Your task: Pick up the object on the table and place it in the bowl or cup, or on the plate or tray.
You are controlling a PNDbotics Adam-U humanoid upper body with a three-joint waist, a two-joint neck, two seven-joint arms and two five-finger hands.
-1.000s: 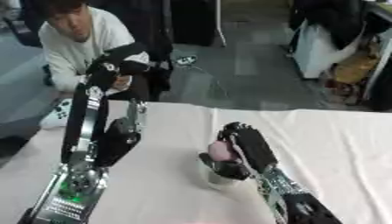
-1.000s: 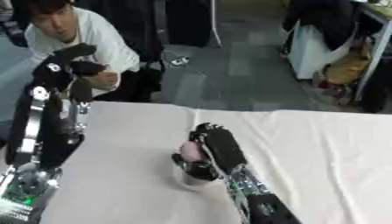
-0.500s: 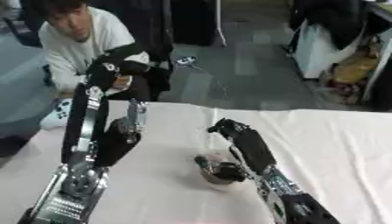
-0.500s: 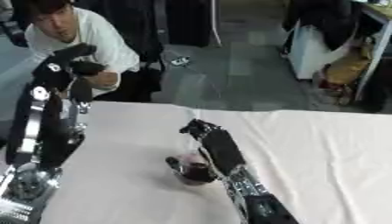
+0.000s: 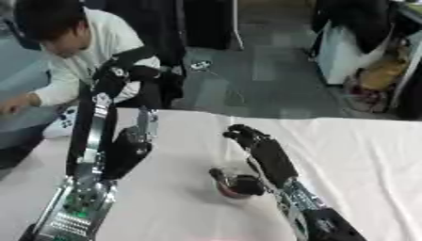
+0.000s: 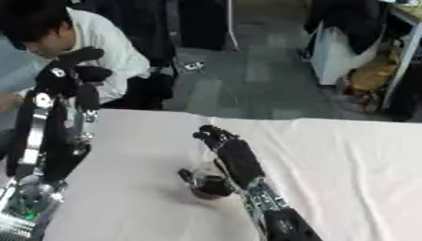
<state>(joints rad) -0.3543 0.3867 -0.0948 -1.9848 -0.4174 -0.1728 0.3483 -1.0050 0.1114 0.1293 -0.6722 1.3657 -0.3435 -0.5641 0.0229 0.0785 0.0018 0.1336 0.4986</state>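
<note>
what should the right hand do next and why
Probably lift the right hand up and away. Its fingers are straight and hold nothing, and it hangs just beside the small cup, where something dark and pinkish seems to lie inside. The left hand is raised far off, so the way looks free.

Two robot hands are over the one white surface (image 5: 362,146): the left hand (image 5: 128,73) raised high, the right hand (image 5: 263,153) above one small cup (image 5: 235,187). One pinkish thing shows inside it.
</note>
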